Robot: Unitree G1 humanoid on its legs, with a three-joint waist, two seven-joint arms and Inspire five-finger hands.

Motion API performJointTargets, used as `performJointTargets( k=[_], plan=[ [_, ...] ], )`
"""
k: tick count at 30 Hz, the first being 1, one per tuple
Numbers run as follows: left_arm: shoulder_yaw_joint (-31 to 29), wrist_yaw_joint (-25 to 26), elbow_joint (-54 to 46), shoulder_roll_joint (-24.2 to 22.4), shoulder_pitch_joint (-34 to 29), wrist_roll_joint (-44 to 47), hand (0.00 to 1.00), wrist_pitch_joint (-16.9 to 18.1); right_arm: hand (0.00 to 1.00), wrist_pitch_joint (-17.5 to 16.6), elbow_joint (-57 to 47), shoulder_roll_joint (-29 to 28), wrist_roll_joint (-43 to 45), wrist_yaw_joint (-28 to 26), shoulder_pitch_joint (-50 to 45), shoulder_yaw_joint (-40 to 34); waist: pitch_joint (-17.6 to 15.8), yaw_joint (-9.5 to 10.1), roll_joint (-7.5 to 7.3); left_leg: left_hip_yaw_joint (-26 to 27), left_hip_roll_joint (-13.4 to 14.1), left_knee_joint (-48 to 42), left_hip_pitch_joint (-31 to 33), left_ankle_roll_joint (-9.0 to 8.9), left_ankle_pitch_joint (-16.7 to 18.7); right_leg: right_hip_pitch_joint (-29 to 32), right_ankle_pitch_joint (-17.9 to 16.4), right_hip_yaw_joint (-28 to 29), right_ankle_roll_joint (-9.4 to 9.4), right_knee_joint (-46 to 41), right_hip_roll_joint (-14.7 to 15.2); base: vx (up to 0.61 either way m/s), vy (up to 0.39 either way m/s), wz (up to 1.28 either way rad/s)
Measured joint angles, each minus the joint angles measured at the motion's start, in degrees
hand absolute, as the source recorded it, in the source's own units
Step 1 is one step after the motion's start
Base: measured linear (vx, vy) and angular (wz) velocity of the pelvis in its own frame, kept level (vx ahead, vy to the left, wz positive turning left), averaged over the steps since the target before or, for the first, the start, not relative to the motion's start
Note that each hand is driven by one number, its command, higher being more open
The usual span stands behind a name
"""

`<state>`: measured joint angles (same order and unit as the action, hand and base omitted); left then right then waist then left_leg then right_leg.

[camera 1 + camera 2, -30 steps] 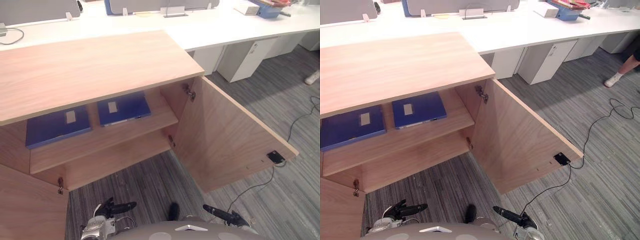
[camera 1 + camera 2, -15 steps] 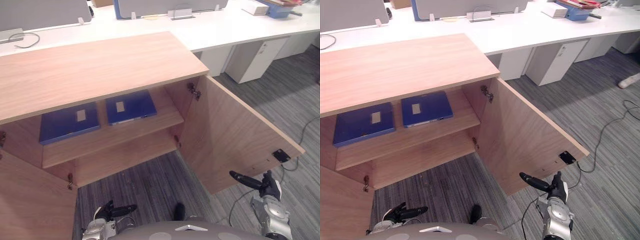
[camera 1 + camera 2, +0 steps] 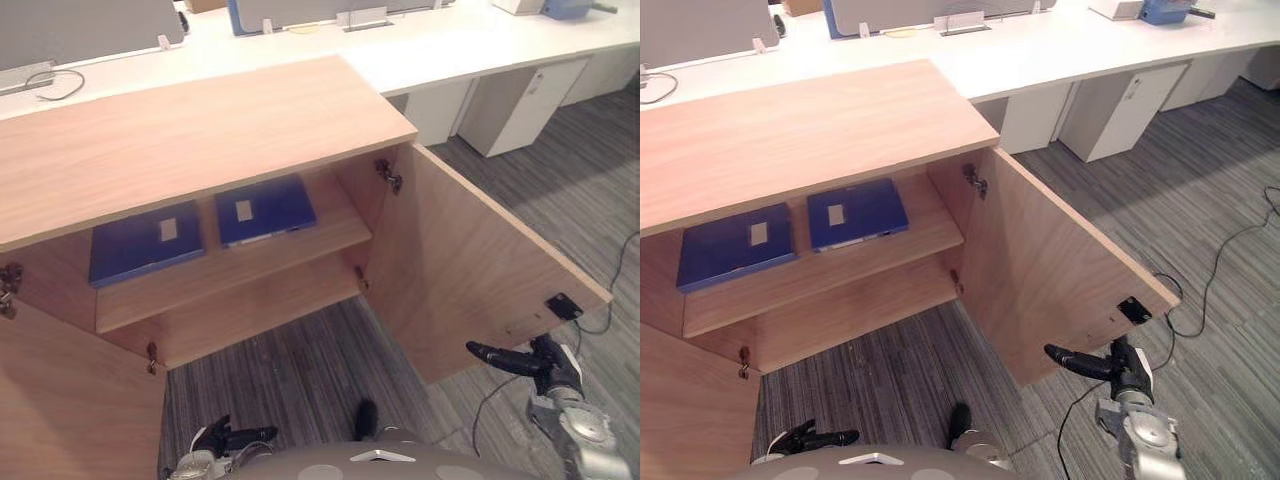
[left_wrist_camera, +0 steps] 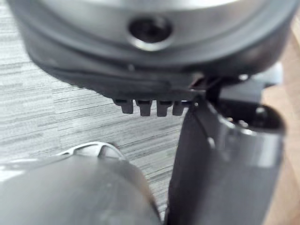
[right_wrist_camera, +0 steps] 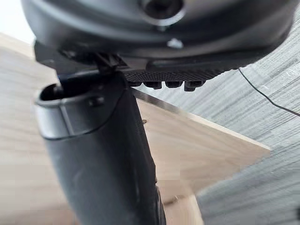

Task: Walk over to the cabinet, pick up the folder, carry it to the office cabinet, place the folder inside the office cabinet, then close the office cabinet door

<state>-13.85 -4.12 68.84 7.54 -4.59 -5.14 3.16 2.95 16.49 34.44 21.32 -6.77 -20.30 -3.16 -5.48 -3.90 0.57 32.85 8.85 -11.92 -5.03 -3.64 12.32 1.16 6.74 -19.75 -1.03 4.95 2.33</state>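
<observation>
Now two blue folders [image 3: 265,210] lie side by side on the cabinet's [image 3: 200,140] shelf [image 3: 310,248]. The right hand [image 3: 522,359], fingers straight, is just beside the open door [image 3: 460,270]. The left hand [image 3: 228,439] hangs low, fingers straight, holding nothing.

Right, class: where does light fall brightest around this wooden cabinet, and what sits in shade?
Left eye view: the pale wooden cabinet top is evenly lit; the shelf beneath, holding two flat blue folders, lies partly in shade. Right eye view: the white desk behind is brightest; the open door's inner face is lit.
</observation>
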Motion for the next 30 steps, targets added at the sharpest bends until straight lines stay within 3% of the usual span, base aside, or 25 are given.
performJointTargets(
  k=[1,2,4,6,8,10,12,17,21,27,30],
  plan=[
    [0.7,-1.29,1.06,0.53,0.19,0.0,1.0,0.53,1.0,0.21,-2.89,7.35,2.35,-4.25,-0.83,7.74,0.04,-0.94,-0.41,0.18,0.45,-0.3,0.02,-0.01,0.0,0.15,-0.11,0.8,-0.14,0.0,-0.56,-0.04,0.007,-0.24],
    [1.07,-1.79,1.39,0.81,0.28,0.0,1.0,0.62,1.0,0.42,-4.57,10.18,2.36,-6.35,-0.83,10.78,0.05,-1.2,-0.63,0.16,0.69,-0.57,0.1,0.26,0.16,0.22,-0.14,1.13,-0.17,0.0,-0.82,-0.05,-0.004,-0.3],
    [2.34,-3.35,2.66,1.73,1.98,-0.06,1.0,0.76,1.0,0.82,-13.04,20.76,1.99,-14.76,0.92,22.8,0.07,-0.89,-1.15,-0.14,1.76,-1.76,0.77,0.35,0.28,0.62,-0.37,1.89,-0.23,-0.02,-1.82,-0.06,-0.018,-0.16],
    [2.38,-3.98,2.61,1.59,2.66,-0.05,1.0,1.41,1.0,0.81,-18.63,24.51,1.68,-21.19,5.45,30.16,0.14,-0.24,-1.23,-1.57,1.77,-1.82,1.02,0.43,0.21,0.71,-0.53,2.46,-0.41,-0.02,-2.43,-0.05,-0.014,-0.06],
    [2.49,-4.35,2.57,0.99,2.99,-0.05,1.0,1.91,1.0,0.46,-22.96,24.62,1.61,-26.74,8.73,34.12,0.48,0.73,-0.96,-2.73,1.76,-1.84,1.62,0.36,0.25,1.02,-0.57,2.48,-0.49,-0.03,-2.78,-0.02,0.031,0.04],
    [3.61,-4.77,2.65,0.52,2.81,-0.03,1.0,1.91,1.0,-0.44,-28.39,26.38,1.67,-32.93,10.37,36.18,0.97,1.18,0.18,-3.72,1.75,-1.86,2.06,0.39,0.15,0.97,-0.62,1.66,-0.61,-0.03,-2.75,0.03,0.091,0.25],
    [5.06,-4.78,2.62,0.83,2.5,-0.03,1.0,1.91,1.0,-1.2,-31.23,26.69,1.95,-36.84,10.78,36.57,1.1,1.84,0.04,-4.73,1.79,-1.82,2.35,0.48,-0.24,0.75,-0.59,0.78,-0.58,-0.03,-2.73,0.05,0.118,0.21],
    [5.19,-4.74,2.63,1.75,1.87,0.01,1.0,1.93,1.0,-1.19,-30.74,29.0,1.48,-36.19,13.1,36.43,1.48,2.22,-1.17,-4.88,1.6,-1.87,2.5,0.22,-0.13,0.69,-0.43,0.53,-0.46,-0.02,-2.47,0.04,0.16,0.04],
    [6.09,-4.56,2.66,2.57,1.84,0.0,1.0,1.88,1.0,-1.72,-31.26,27.55,1.55,-34.48,14.67,36.34,1.74,2.25,-2.29,-5.03,1.44,-1.92,2.6,0.25,0.15,0.67,-0.17,0.51,-0.63,-0.02,-2.32,0.05,0.155,0.02],
    [6.07,-3.56,2.63,2.3,1.98,0.0,1.0,1.82,1.0,-2.82,-28.9,17.43,1.19,-30.28,16.31,35.76,1.94,2.28,-1.8,-6.89,0.88,-1.81,2.96,0.02,0.03,0.21,-0.05,-0.91,-0.69,-0.04,-1.76,0.06,0.157,0.16],
    [6.07,-3.44,2.5,1.73,2.01,0.0,1.0,1.83,1.0,-4.59,-24.13,12.87,-3.07,-29.01,16.44,35.76,1.53,2.76,-0.98,-7.62,0.55,-1.86,2.57,-0.04,0.07,-0.69,-0.09,-1.13,-0.65,-0.02,-1.33,0.02,0.148,0.18]
  ],
)
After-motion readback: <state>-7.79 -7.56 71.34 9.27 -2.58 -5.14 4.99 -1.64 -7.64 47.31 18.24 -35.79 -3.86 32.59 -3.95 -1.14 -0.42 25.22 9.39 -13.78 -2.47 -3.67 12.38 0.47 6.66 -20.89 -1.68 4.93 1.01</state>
